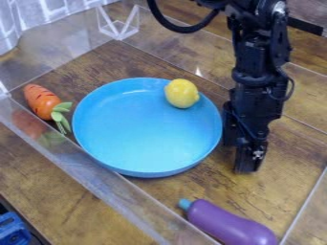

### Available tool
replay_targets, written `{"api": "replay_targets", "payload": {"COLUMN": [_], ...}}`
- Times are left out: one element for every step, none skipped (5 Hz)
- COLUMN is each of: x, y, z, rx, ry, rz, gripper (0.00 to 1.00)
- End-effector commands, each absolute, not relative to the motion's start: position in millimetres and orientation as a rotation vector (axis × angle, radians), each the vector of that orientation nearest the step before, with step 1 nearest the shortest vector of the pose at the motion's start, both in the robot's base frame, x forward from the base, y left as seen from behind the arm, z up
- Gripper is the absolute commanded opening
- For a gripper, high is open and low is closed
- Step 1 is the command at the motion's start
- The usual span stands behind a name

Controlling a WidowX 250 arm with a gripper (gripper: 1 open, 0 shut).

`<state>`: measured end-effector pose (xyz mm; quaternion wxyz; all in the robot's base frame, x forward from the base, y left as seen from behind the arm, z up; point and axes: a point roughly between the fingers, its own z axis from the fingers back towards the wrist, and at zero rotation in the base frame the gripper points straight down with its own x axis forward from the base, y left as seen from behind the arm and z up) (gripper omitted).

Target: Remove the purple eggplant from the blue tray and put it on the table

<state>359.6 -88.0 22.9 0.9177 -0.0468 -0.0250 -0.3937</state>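
The purple eggplant (231,226) lies on its side on the table (141,59) at the front right, outside the blue tray (134,139), its green cap pointing left. The black gripper (250,161) points straight down just off the tray's right rim, low over the wood. Its fingers look parted, with nothing between them. The eggplant is well in front of the gripper and does not touch it.
A yellow lemon-like ball (182,93) rests inside the tray near its far rim. An orange carrot (42,101) lies left of the tray against the clear acrylic wall (76,167). Acrylic walls border the tabletop.
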Motion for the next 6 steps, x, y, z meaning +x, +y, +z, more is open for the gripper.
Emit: {"api": "replay_targets", "payload": {"x": [364.5,364.1,363.7,363.4,363.0,362.5], "y": [-85.2,-86.3,-87.2,-88.2,-89.2,-90.0], "z": [36.1,33.7,31.2,28.7,26.2,23.7], "rx": [-0.091,-0.092,-0.093,-0.094,-0.096,-0.097], "ry": [-0.100,-0.098,-0.095,-0.093,-0.090,-0.087], "rz": [-0.797,-0.797,-0.796,-0.796,-0.795,-0.794], "gripper": [1.00,1.00,1.00,1.00,1.00,1.00]}}
